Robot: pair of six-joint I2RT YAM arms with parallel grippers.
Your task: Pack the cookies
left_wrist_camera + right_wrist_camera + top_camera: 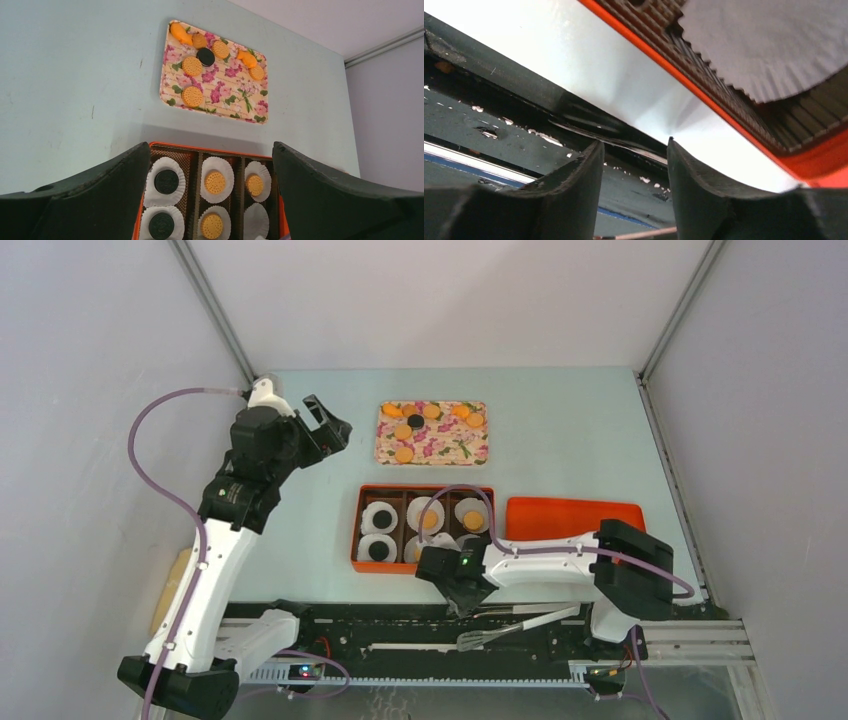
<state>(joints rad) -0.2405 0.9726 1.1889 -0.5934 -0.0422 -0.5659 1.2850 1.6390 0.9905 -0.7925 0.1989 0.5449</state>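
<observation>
Several orange-tan cookies (pixel 404 454) and one black cookie (pixel 415 421) lie on a floral tray (pixel 450 448) at the back. In the left wrist view the tray (pixel 220 97) holds the black cookie (pixel 205 56) among orange ones (pixel 192 96). The orange box (pixel 357 530) has six white paper cups: two hold black cookies (pixel 166 181), three hold orange cookies (pixel 215 182), and one cup (pixel 256 220) is empty. My left gripper (pixel 335 422) is open and empty, high and left of the tray. My right gripper (pixel 458 588) is open and empty at the box's near edge (pixel 704 95).
An orange lid (pixel 572 518) lies right of the box. Metal tongs (pixel 510 628) rest on the black rail at the near edge. The right arm's cable loops over the box's back right part. Grey walls enclose the table.
</observation>
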